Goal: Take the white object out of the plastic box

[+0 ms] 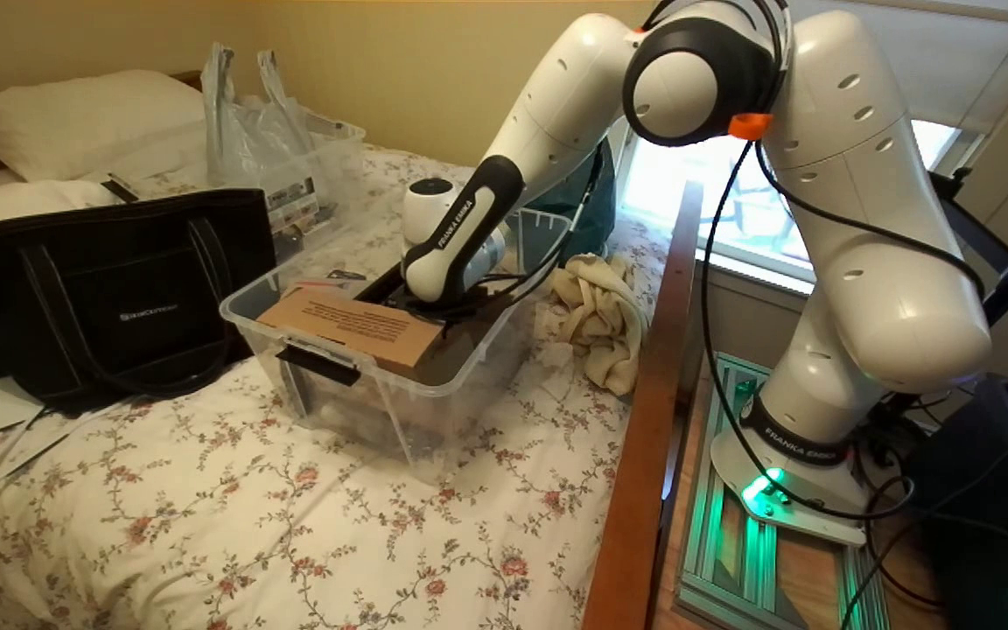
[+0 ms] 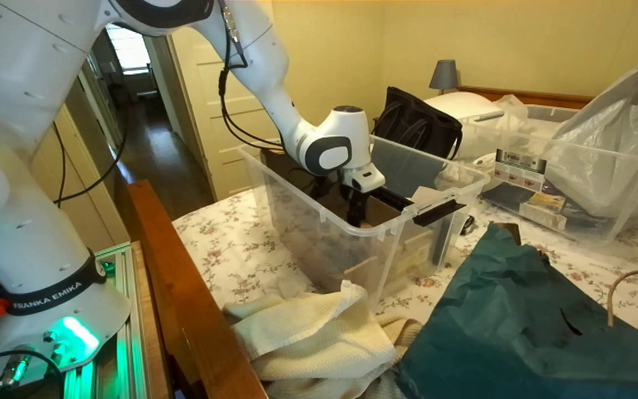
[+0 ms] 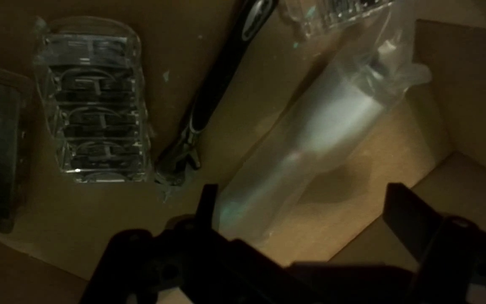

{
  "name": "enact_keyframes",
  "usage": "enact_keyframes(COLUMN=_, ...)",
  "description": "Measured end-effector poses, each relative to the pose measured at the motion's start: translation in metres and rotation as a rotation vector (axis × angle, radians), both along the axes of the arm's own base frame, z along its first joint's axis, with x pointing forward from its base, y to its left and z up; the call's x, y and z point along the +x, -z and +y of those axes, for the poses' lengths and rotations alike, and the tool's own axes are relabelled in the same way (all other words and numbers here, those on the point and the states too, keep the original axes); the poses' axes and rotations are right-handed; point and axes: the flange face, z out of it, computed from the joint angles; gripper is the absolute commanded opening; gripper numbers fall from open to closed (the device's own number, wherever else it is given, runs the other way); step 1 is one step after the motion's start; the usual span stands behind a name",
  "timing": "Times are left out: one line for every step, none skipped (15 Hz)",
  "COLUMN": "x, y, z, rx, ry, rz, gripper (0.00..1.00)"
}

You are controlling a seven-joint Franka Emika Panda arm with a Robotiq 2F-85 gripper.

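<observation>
Ok, in an exterior view the plastic box [image 1: 390,411] sits on floral bedspread [image 1: 364,542], wooden rail [image 1: 648,437] right, yellow wall [image 1: 434,79] far. Gripper [image 3: 302,190] is inside, jaws spread; film-wrapped white object [image 3: 340,115] lies in the box.

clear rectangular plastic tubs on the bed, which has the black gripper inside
The clear plastic tub beside the crumpled cream cloth: the gripper reaches down into it, while the other tub holds a translucent grey plastic bag.

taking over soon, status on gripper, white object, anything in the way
Gripper open inside plastic box. White object, in clear wrap, not gripped. Black tool beside it, not covering it.
</observation>
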Motion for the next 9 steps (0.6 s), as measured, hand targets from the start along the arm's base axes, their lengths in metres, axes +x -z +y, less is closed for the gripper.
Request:
enact_keyframes(x=0.0, y=0.004, z=0.0, rx=0.0, ry=-0.001, rz=0.011, gripper=0.75)
enact_keyframes(x=0.0, y=0.009, z=0.0, rx=0.0, ry=-0.004, rz=0.023, gripper=0.74)
enact_keyframes(x=0.001, y=0.012, z=0.0, rx=0.0, ry=-0.007, rz=0.033, gripper=0.68)
enact_keyframes(x=0.002, y=0.016, z=0.001, rx=0.0, ry=-0.01, rz=0.044, gripper=0.59)
enact_keyframes(x=0.002, y=0.018, z=0.001, rx=0.0, ry=-0.013, rz=0.052, gripper=0.52)
enact_keyframes(x=0.003, y=0.02, z=0.001, rx=0.0, ry=-0.015, rz=0.057, gripper=0.44)
enact_keyframes(x=0.004, y=0.02, z=0.001, rx=0.0, ry=-0.017, rz=0.058, gripper=0.38)
enact_keyframes(x=0.005, y=0.02, z=0.001, rx=0.0, ry=-0.02, rz=0.056, gripper=0.32)
enact_keyframes(x=0.006, y=0.019, z=0.001, rx=0.0, ry=-0.022, rz=0.053, gripper=0.23)
